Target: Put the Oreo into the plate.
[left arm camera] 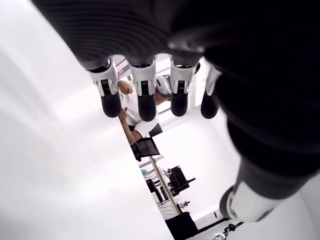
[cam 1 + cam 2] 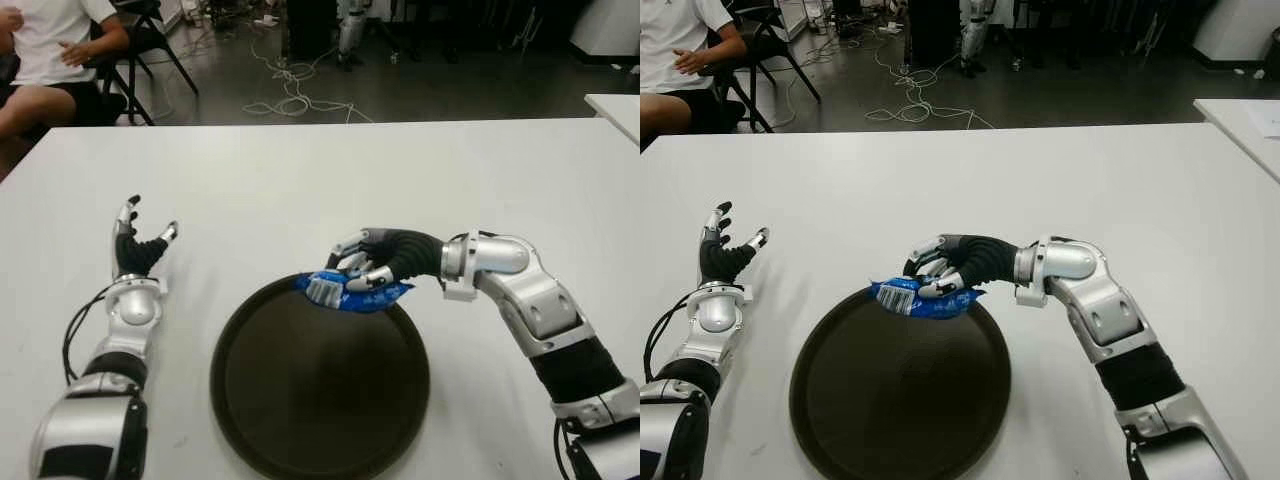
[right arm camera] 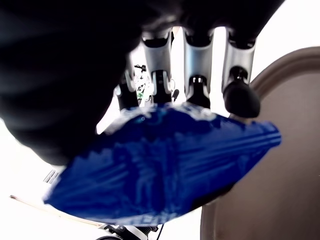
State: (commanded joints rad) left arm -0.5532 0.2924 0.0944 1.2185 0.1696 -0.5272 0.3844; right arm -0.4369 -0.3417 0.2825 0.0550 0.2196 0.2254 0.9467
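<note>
A blue Oreo packet (image 2: 350,293) hangs over the far rim of a round dark plate (image 2: 320,400) near the table's front. My right hand (image 2: 362,268) is shut on the packet, its fingers (image 3: 197,65) curled over the wrapper (image 3: 165,165), holding it just above the plate's far edge. My left hand (image 2: 138,240) shows at the left of the plate, palm up over the white table (image 2: 300,190), with fingers (image 1: 145,97) spread and nothing in them.
A person in a white shirt (image 2: 50,45) sits on a chair beyond the table's far left corner. Cables (image 2: 290,90) lie on the floor behind the table. Another white table edge (image 2: 615,105) shows at the far right.
</note>
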